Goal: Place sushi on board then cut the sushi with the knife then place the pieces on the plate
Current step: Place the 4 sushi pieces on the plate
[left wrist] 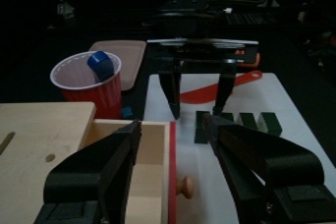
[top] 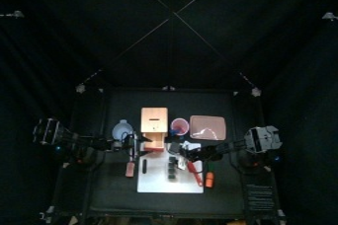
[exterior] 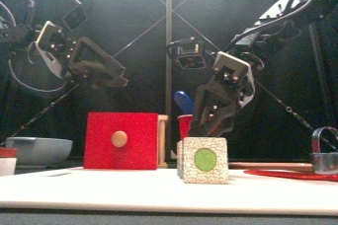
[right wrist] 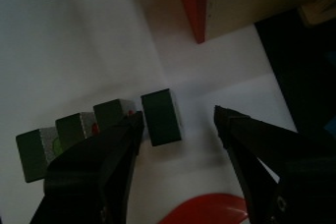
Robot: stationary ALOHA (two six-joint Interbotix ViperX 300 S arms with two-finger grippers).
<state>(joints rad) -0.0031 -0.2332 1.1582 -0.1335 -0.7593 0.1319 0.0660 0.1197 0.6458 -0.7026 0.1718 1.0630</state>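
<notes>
the blue-grey bowl [exterior: 38, 150] sat at the far left of the table, off the board. next to it the left gripper [left wrist: 175, 140] hung above the pale wooden box [left wrist: 53, 135], its jaws spread wide and holding nothing. the box's red drawer front [exterior: 119, 140] faced the table's front edge. just to the right of the box stood the red cup [left wrist: 89, 81] with the blue knife [left wrist: 98, 61] upright inside it.

the sushi roll [right wrist: 79, 130] lay on the white cutting board [right wrist: 79, 61], in front of the box and to its right, as a row of dark green blocks. the end block [right wrist: 160, 118] stood a little apart from the others. seen from the front, the roll's near end was a pale speckled face with a green centre.

the right gripper [right wrist: 179, 120] was lowered over that end of the roll, jaws parted with a gap on each side (not pinching anything), the end block just beside one fingertip. the red knife [left wrist: 199, 92] lay flat on the board just beyond the right gripper, untouched by either arm. the pink tray [exterior: 284, 173] rested to the right of the cup, with no sushi on it, and a metal cutter [exterior: 325, 145] showed at the far right by the tray.
</notes>
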